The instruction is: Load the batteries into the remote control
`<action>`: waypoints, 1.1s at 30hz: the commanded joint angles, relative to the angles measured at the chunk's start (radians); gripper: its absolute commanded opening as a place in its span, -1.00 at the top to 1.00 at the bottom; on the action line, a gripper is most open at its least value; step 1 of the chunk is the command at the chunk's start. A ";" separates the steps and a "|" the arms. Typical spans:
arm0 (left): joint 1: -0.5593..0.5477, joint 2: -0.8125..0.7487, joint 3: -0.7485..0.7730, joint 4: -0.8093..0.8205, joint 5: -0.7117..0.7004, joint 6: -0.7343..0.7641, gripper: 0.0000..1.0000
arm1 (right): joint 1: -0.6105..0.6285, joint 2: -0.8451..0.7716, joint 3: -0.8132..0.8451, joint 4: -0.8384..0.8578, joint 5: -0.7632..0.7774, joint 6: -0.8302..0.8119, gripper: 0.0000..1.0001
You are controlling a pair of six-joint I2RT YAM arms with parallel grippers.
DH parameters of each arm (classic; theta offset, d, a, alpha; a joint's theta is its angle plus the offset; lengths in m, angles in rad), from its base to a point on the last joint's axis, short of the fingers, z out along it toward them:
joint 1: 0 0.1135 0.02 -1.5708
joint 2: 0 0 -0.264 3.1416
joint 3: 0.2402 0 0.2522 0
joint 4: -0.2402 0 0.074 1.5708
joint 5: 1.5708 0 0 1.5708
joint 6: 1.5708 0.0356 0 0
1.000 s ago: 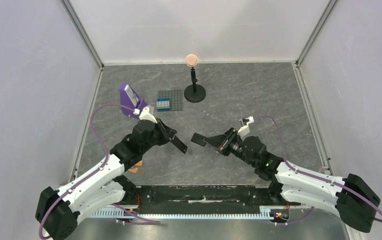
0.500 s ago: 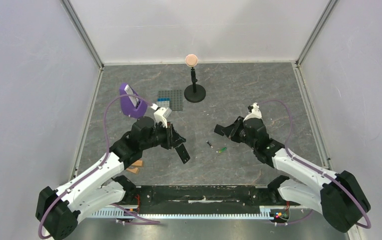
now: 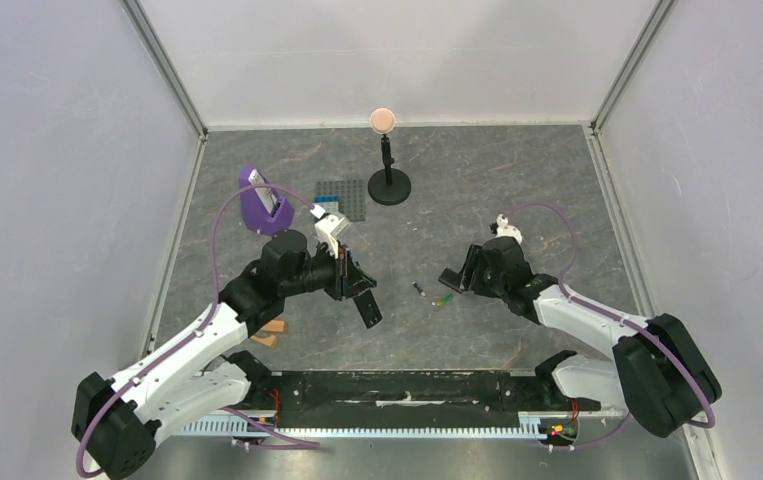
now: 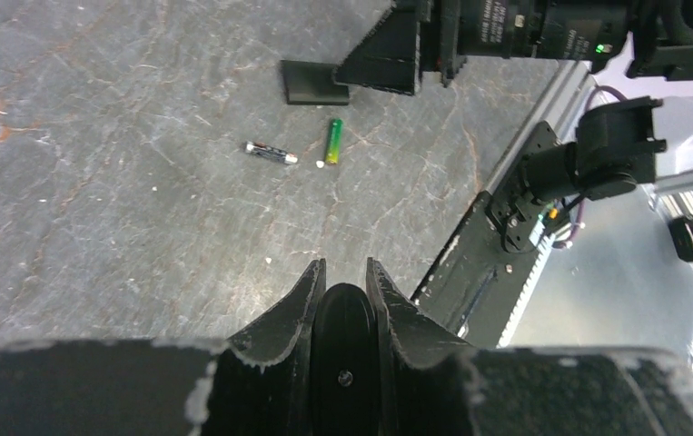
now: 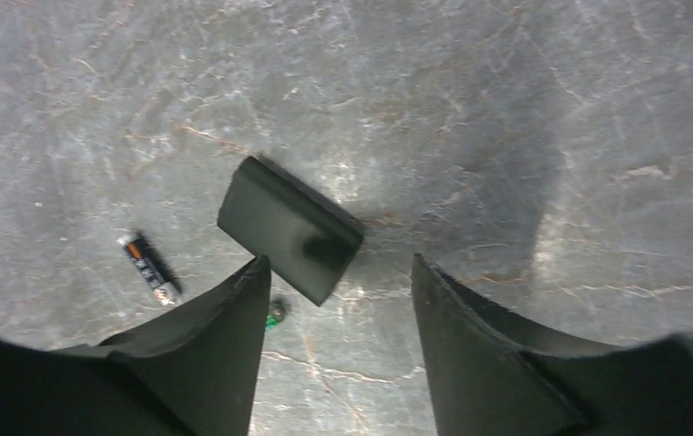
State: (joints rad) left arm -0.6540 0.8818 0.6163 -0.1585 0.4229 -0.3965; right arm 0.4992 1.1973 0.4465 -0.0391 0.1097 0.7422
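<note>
Gripping the remote control, your left gripper has both fingers pressed against the sides of the slim black bar, and it sits well to the left of the green battery. That green battery lies flat on the grey table. The darker battery, the one with a light tip, rests just beside it on its left, not touching. Just beyond the green battery, on its far side, a small flat black cover lies on the table. Your right gripper hangs over that cover with its jaws apart, clamping nothing.
</note>
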 commanded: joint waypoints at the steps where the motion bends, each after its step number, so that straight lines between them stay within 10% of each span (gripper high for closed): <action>1: 0.001 -0.028 0.013 0.038 -0.073 0.023 0.96 | -0.001 -0.043 0.069 -0.061 0.071 -0.104 -0.28; 16: 0.001 -0.116 0.026 -0.065 -0.141 -0.038 0.96 | 0.238 -0.042 0.178 -0.164 0.139 -0.290 -0.19; 28: 0.000 -0.196 0.029 -0.123 -0.180 -0.034 0.96 | 0.265 0.091 0.257 -0.296 -0.053 -0.768 -0.16; 33: 0.001 -0.190 0.038 -0.142 -0.183 -0.036 0.96 | 0.265 0.146 0.318 -0.331 0.026 -0.651 -0.17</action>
State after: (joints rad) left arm -0.6540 0.6949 0.6163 -0.2955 0.2592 -0.4110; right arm 0.7624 1.3071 0.6823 -0.3363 0.0994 0.0654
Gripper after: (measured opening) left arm 0.259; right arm 0.587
